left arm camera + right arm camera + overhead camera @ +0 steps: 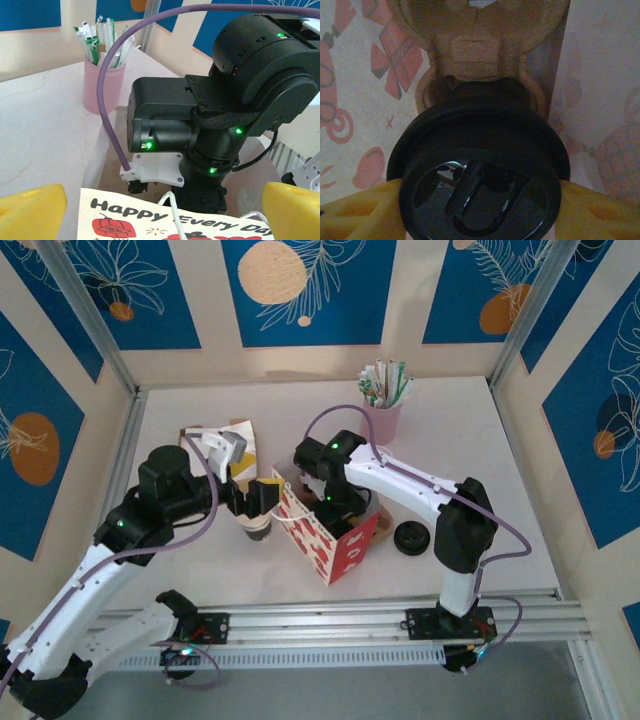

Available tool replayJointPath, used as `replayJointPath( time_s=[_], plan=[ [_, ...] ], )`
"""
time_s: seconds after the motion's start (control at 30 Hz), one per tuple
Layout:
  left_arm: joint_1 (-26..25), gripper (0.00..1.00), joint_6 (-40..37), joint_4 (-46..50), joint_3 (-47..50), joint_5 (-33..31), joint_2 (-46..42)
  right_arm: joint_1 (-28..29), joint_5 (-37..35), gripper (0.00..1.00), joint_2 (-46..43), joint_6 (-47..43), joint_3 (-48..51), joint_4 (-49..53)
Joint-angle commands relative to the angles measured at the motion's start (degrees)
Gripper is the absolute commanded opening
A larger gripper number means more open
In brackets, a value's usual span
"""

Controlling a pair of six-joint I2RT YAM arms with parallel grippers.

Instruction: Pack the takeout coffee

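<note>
A black lid [479, 170] is clamped in my right end effector [480, 210], jaws part-closed on it, low inside the bag [325, 540]. My left end effector [162, 207] gapes empty at the bag's rim. The paper cup [258, 526] stands on the surface [480, 470] beside the bag, and I judge a nudge could tip it. Whatever sits under the lid is hidden.
</note>
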State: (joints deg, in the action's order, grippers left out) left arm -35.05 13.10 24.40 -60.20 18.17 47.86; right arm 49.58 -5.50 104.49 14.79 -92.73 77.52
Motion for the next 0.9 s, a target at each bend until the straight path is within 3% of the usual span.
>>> replayJointPath(
  time_s=[0.0,0.57,0.87],
  plan=[
    [-0.22,1.00,-0.22,-2.47,-0.89,1.85,-0.10,-0.23,3.42,0.65,1.42,-1.38,1.31,-0.51],
    [-0.20,1.00,-0.71,-3.71,-2.29,5.47,2.03,-0.63,4.53,0.65,2.42,-1.78,2.92,-2.54],
    [-0.59,1.00,-3.09,1.41,-11.92,11.48,7.98,-0.77,4.47,0.65,2.79,-1.62,3.25,-2.89]
  ],
)
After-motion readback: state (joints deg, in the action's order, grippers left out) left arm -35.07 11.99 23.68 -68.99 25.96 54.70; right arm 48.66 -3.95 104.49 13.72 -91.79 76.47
